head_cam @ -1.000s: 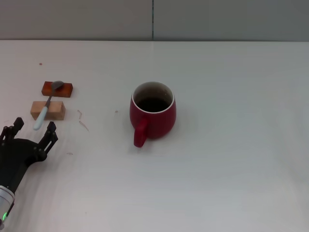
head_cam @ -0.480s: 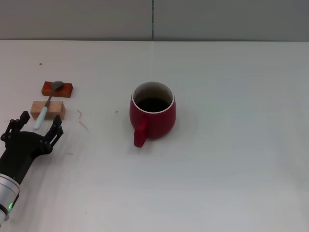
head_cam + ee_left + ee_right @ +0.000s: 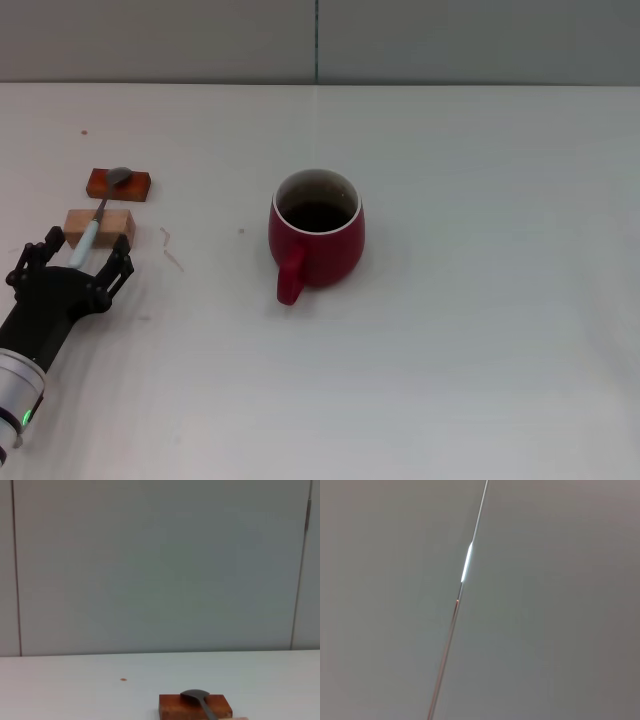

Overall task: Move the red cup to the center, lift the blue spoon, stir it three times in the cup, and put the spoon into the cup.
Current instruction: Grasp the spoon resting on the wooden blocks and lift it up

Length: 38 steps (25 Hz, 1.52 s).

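Rounded dark-red ceramic cup (image 3: 316, 237) w/ pale rim and dark inside stands upright near the middle of the white bench (image 3: 480, 330), its single red handle turned toward the robot and slightly to its left. Nothing touches the cup.

Slim blue spoon (image 3: 97, 217) w/ pale light-blue handle, thin metal neck and grey metal bowl lies at the bench's left side, well apart from the cup. It bridges two small blocks: bowl resting on the reddish-brown rectangular block (image 3: 119, 185) farther from the robot, handle lying across the pale tan wooden block (image 3: 100, 227) nearer the robot, handle end poking past that block's near edge. In the left wrist view the grey bowl of the spoon (image 3: 196, 698) sits on top of the reddish-brown block (image 3: 175, 707), grey wall behind.

Left black tool (image 3: 76, 259) sits low at the bench's left edge, just on the robot's side of the tan block. Its fingers (image 3: 118, 266) are spread wide, one each side of the spoon's handle end; it grips nothing. Can't tell whether a fingertip touches the handle or the block.

Right arm doesn't show in the head view; right wrist view gives only a grey wall w/ a seam, so the right tool's state can't be told.

A few faint marks on the bench near the blocks.
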Each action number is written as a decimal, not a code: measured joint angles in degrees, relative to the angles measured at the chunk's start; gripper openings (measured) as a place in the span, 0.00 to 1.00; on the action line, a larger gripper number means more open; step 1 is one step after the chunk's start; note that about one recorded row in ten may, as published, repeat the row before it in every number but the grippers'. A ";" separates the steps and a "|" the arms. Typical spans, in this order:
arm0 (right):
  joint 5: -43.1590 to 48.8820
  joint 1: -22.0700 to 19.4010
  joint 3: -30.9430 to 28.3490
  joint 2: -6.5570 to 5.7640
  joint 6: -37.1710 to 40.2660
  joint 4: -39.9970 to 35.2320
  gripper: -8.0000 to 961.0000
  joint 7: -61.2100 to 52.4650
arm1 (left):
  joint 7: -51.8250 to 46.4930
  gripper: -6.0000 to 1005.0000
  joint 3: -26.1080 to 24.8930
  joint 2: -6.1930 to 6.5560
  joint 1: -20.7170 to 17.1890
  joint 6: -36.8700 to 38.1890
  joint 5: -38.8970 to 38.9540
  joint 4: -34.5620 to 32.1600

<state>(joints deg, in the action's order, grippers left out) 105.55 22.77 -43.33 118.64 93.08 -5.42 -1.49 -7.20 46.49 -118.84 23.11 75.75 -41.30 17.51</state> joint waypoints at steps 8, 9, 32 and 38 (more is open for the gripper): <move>0.00 -0.01 -0.44 -0.15 0.00 -0.19 0.71 0.00 | 0.00 0.83 -0.19 -0.16 0.56 -0.35 -0.01 -0.02; 0.00 -0.01 -0.44 -0.16 0.00 -0.20 0.71 0.00 | 0.00 0.83 -0.19 -0.17 0.59 -0.35 -0.01 -0.02; 0.00 -0.38 -0.44 -0.20 0.57 -0.29 0.71 0.00 | 0.16 0.49 -1.42 -0.21 0.53 -0.75 -0.01 0.49; 0.00 -0.66 -0.44 -0.08 0.76 -0.29 0.71 0.00 | 0.06 0.45 -1.42 -0.24 0.58 -0.75 0.00 0.51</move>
<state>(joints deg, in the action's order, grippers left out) 105.55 22.11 -43.77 118.56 93.84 -5.71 -1.49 -7.14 45.07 -119.08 23.69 75.00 -41.30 18.02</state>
